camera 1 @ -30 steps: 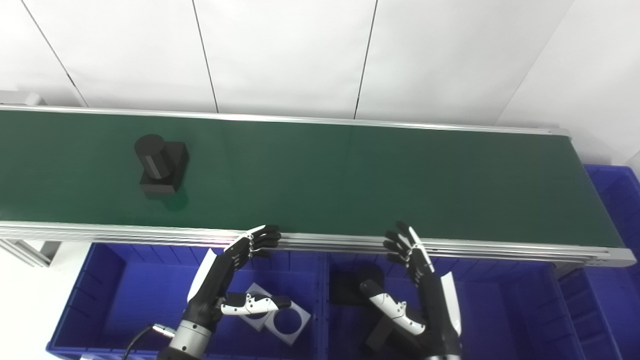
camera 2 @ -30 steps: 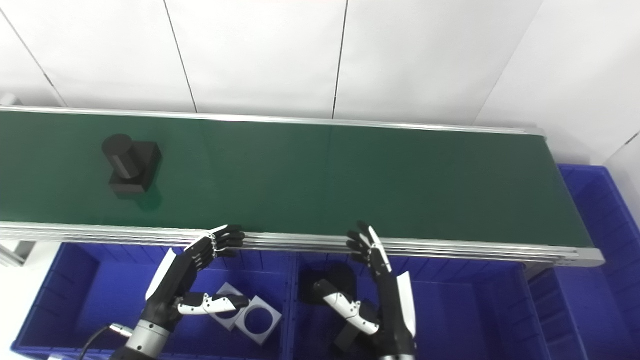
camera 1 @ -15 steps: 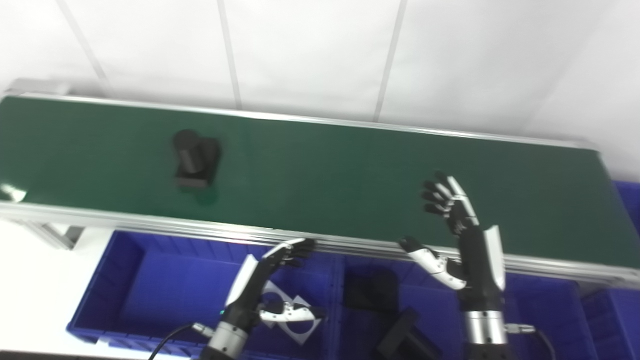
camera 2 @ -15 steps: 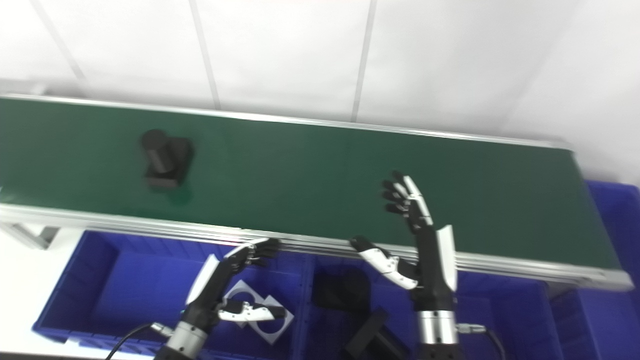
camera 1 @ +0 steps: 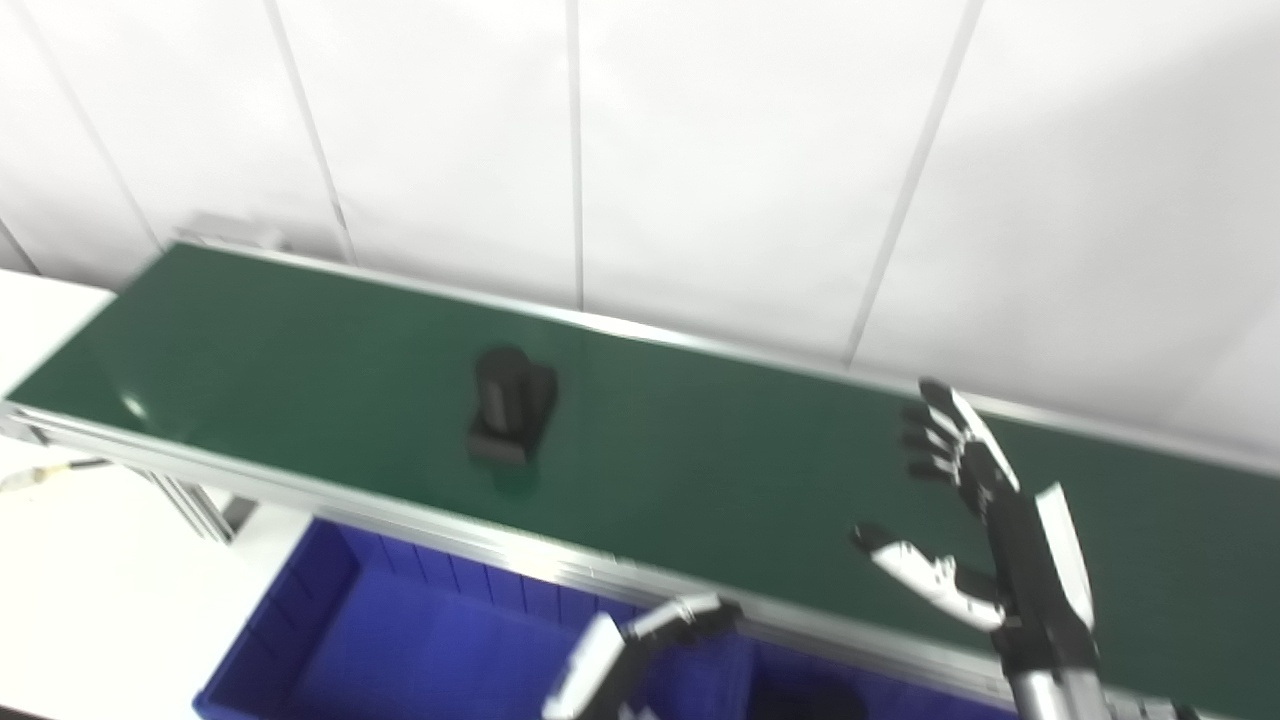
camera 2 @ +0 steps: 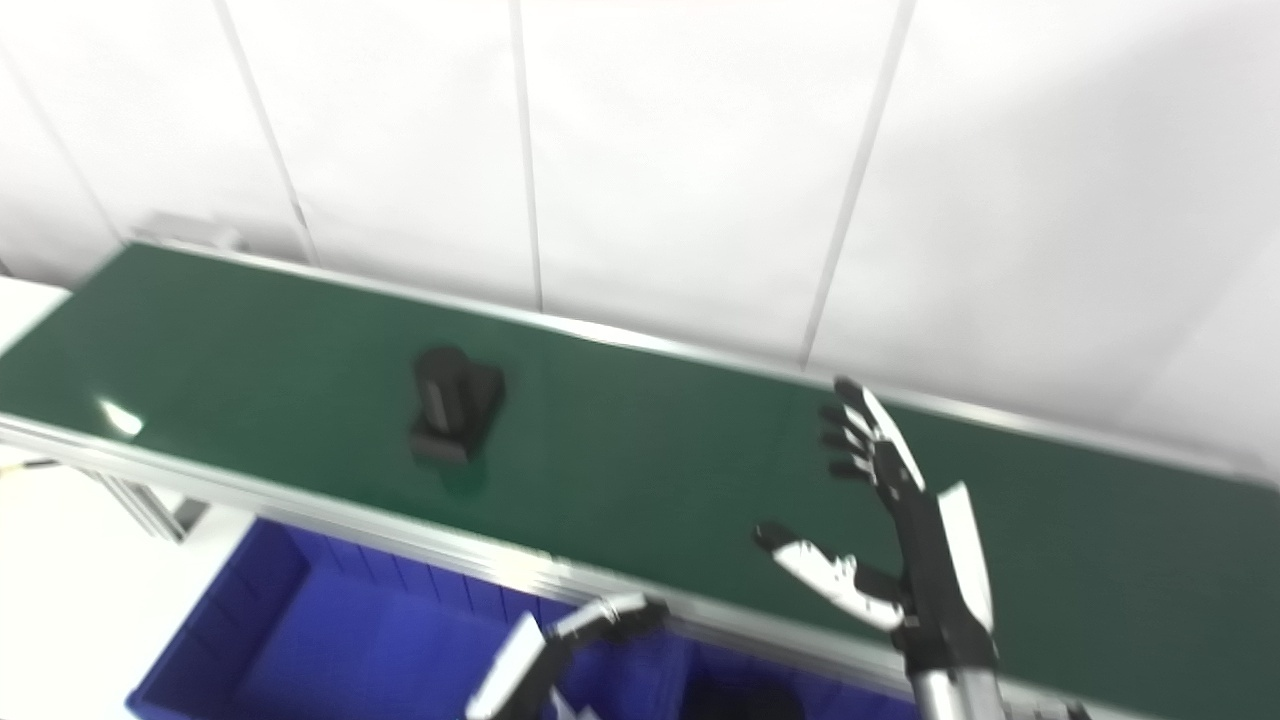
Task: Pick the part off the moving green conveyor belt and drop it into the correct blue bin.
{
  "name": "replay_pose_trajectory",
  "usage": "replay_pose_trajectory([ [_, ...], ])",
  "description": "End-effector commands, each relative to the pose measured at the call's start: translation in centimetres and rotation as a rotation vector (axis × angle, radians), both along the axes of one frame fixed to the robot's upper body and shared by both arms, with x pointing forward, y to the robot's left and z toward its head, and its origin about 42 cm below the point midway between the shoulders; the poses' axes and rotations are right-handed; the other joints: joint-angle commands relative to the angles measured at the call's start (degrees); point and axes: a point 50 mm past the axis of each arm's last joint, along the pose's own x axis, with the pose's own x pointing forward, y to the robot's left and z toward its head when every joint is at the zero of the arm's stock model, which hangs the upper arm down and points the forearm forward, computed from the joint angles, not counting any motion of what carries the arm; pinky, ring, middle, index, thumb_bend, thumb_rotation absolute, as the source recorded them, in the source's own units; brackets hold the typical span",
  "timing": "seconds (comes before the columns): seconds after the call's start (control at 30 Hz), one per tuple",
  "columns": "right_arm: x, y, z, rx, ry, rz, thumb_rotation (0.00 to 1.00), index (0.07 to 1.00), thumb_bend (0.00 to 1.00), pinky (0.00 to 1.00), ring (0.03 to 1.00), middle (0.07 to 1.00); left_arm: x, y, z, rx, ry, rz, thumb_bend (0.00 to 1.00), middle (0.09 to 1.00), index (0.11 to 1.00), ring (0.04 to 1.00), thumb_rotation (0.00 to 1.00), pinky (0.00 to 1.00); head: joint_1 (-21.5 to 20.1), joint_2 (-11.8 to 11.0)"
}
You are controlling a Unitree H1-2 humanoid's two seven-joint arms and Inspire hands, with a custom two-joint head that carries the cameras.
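Since the earlier frames the whole view is shifted by the camera, and the right hand (camera 1: 985,520) is raised from the near rail to above the green conveyor belt (camera 1: 300,350). The black part (camera 1: 510,402), a cylinder on a square base, is seen standing on the belt, untouched and well apart from both hands. The right hand is held over the belt to the right of the part, its fingers spread, its thumb apart, nothing gripped. The left hand (camera 2: 560,645) is seen at the belt's near rail, mostly cut off by the picture's bottom edge; whether it is spread or closed cannot be told. Below the belt a blue bin (camera 1: 300,630) is seen; a dark object is seen in it at the picture's bottom edge. Behind the belt a white panelled wall (camera 1: 700,150) is seen.
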Motion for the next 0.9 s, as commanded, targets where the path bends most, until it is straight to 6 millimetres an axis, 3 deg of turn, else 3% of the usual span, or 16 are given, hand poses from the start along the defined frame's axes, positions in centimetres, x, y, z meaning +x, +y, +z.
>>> replay_pose_trajectory([
  [0.0,0.7,0.6,2.1,-0.001,-0.057,0.025,0.48,0.913,0.66,0.71,0.8,0.851,0.9,-0.2,0.8,-0.034,-0.068,-0.002,0.89,0.759,0.774,0.732,0.23,0.67,0.1,-0.04],
  [0.27,2.3,1.8,3.7,-0.045,-0.054,0.062,0.38,0.908,0.63,0.7,0.805,0.858,0.7,-0.8,0.5,-0.038,-0.1,0.017,0.92,0.74,0.746,0.702,0.25,0.64,1.59,-1.7],
  [0.5,3.4,2.7,4.6,-0.062,-0.048,0.088,0.31,0.908,0.62,0.7,0.8,0.862,0.4,-0.9,0.4,-0.039,-0.109,0.026,0.93,0.736,0.741,0.697,0.27,0.64,1.3,-1.78],
  [0.87,6.4,5.7,5.8,-0.125,-0.018,0.138,0.38,0.923,0.69,0.68,0.803,0.877,-0.1,-0.6,0.4,-0.051,-0.105,0.034,0.94,0.737,0.737,0.699,0.26,0.64,-1.96,-0.5],
])
